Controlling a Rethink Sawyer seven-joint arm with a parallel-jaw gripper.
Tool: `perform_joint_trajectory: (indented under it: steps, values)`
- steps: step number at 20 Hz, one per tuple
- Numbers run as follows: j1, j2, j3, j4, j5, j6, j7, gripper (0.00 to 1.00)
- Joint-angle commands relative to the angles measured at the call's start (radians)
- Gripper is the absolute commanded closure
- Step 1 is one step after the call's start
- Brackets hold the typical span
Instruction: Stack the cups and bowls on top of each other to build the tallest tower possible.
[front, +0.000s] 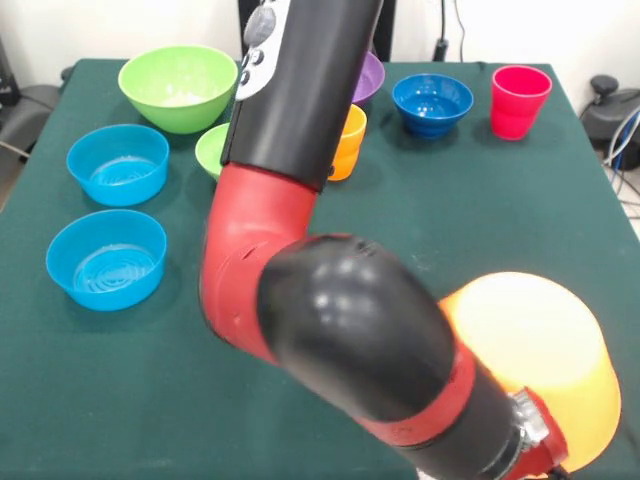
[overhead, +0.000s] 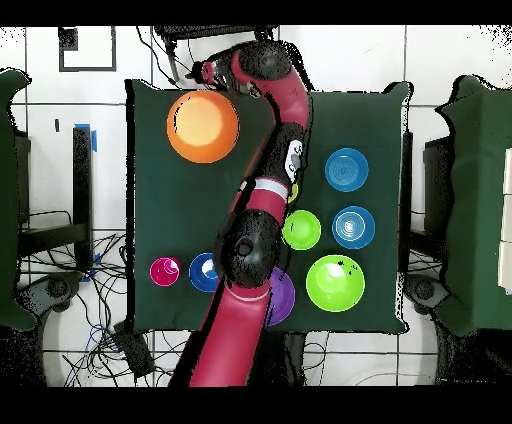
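Observation:
A huge orange bowl (front: 545, 345) (overhead: 203, 126) lies upside down near one table corner with nothing on it. My gripper (overhead: 203, 73) hangs just past that bowl's rim at the table edge. In the front view it is out of the frame, past the bottom edge. Standing apart on the table are a large green bowl (front: 178, 85) (overhead: 335, 282), a small green bowl (front: 211, 150) (overhead: 301, 229), two light blue bowls (front: 118, 163) (front: 106, 258), a purple bowl (front: 367, 78) (overhead: 281, 298), a dark blue bowl (front: 432, 103) (overhead: 204, 271), an orange cup (front: 348, 140) and a red cup (front: 519, 100) (overhead: 165, 271).
My arm (front: 300, 230) stretches diagonally across the green table (front: 150, 400), over the small green bowl, purple bowl and orange cup. The light blue bowls (overhead: 346, 169) (overhead: 353, 227) sit near one side edge. Cables lie on the floor around the table.

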Motion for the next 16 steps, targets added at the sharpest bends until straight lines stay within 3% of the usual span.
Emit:
perform_joint_trajectory:
  steps: [1,9,16]
  values:
    - [0.087,-0.082,0.178,0.114,-0.293,-0.136,-0.144,0.00]
    - [0.310,-0.249,0.492,0.469,-0.674,-0.162,-0.205,0.00]
    - [0.419,-0.348,0.660,0.643,-0.829,-0.178,-0.183,0.00]
